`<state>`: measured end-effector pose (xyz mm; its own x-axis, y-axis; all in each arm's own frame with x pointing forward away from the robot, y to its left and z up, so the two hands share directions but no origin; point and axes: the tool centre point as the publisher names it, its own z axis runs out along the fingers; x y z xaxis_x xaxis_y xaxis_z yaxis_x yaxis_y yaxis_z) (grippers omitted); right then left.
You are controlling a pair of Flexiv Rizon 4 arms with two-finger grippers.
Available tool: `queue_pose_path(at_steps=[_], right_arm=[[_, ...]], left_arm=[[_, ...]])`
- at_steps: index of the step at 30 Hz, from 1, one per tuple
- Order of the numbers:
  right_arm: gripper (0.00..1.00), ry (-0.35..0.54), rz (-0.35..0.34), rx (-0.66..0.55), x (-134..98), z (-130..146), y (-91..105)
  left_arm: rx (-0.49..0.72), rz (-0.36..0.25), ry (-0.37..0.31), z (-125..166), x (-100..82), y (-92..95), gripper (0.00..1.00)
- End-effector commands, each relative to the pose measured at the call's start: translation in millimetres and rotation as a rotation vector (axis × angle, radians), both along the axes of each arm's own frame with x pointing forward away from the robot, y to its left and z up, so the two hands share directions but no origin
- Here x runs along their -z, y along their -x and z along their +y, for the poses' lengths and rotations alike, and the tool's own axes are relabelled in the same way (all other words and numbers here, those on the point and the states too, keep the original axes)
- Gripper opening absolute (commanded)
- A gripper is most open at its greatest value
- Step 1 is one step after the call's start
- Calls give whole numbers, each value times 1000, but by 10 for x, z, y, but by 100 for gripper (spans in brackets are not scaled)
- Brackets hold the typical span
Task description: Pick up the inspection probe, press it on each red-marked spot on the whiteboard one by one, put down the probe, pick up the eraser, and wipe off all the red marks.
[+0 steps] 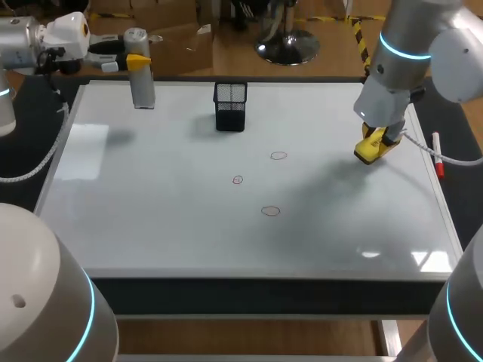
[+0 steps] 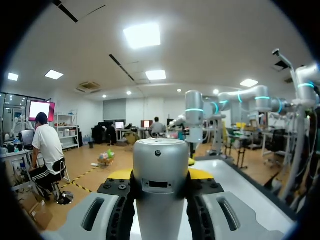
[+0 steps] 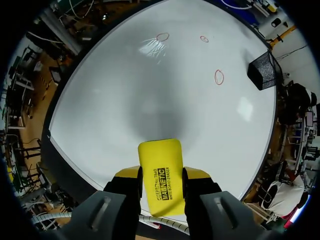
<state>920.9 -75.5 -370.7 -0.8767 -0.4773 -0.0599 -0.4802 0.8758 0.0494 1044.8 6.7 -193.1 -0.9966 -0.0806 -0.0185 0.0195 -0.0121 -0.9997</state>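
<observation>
A grey cylindrical probe [image 1: 140,75] stands upright over the whiteboard's [image 1: 151,196] far left corner, and my left gripper [image 1: 136,62] is shut on it near its top. In the left wrist view the probe [image 2: 160,165] fills the gap between the fingers of the left gripper [image 2: 160,176]. My right gripper [image 1: 375,143] is shut on a yellow eraser [image 1: 371,151] by the board's right edge. The eraser [image 3: 159,157] sticks out of the right gripper [image 3: 161,175], with its shadow on the board ahead. Three red marks [image 1: 278,156] [image 1: 238,179] [image 1: 270,211] lie mid-board.
A black mesh pen holder [image 1: 230,105] stands at the back middle of the board, also visible in the right wrist view [image 3: 264,70]. A red marker [image 1: 437,154] lies along the right edge, with a white cable beside it.
</observation>
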Motion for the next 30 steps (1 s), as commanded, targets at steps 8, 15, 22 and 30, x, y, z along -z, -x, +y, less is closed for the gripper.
queue_pose_path(at_steps=[8, 15, 22, 30], right_arm=[[0, 3, 1, -1, -5, -3, -2], [0, 3, 1, -1, -5, -3, -2], [0, 3, 1, -1, -5, -3, -2], [0, 3, 1, -1, -5, -3, -2]], left_arm=[[-47, 14, 33, -242, -126, 722, 0], [-53, 30, 53, -485, -141, 1052, 0], [-35, 41, 67, -700, -110, 1377, 0], [14, 51, 94, -1044, -4, 1593, 0]])
